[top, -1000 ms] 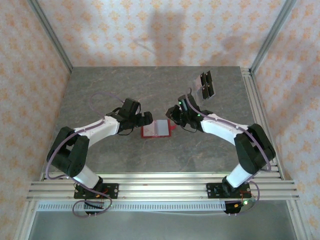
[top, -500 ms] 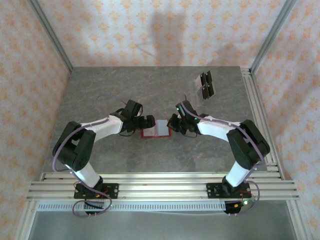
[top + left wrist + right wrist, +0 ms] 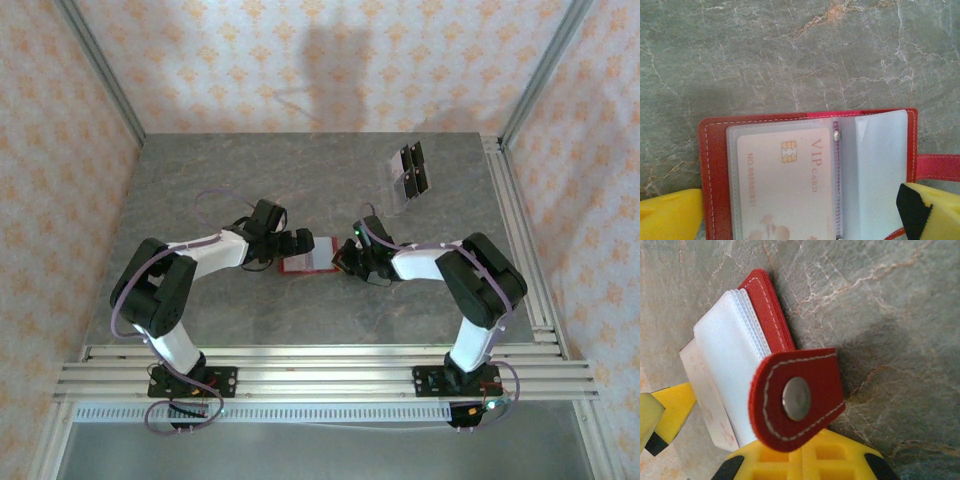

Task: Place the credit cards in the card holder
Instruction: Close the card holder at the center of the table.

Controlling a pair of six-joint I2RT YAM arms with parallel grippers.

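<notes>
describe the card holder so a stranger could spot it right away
On the grey stone-patterned table, look at its middle. The card holder lies open there, its clear sleeves showing a pale VIP card. Unlike the dark credit cards at the back right, it is red with a snap tab.

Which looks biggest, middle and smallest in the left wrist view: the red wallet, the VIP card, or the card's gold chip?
1. wallet: largest, though cut off at the bottom edge.
2. VIP card: lies within the wallet.
3. gold chip: smallest.

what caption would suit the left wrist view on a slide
Open red card holder lying on the table, a VIP card tucked inside
</notes>
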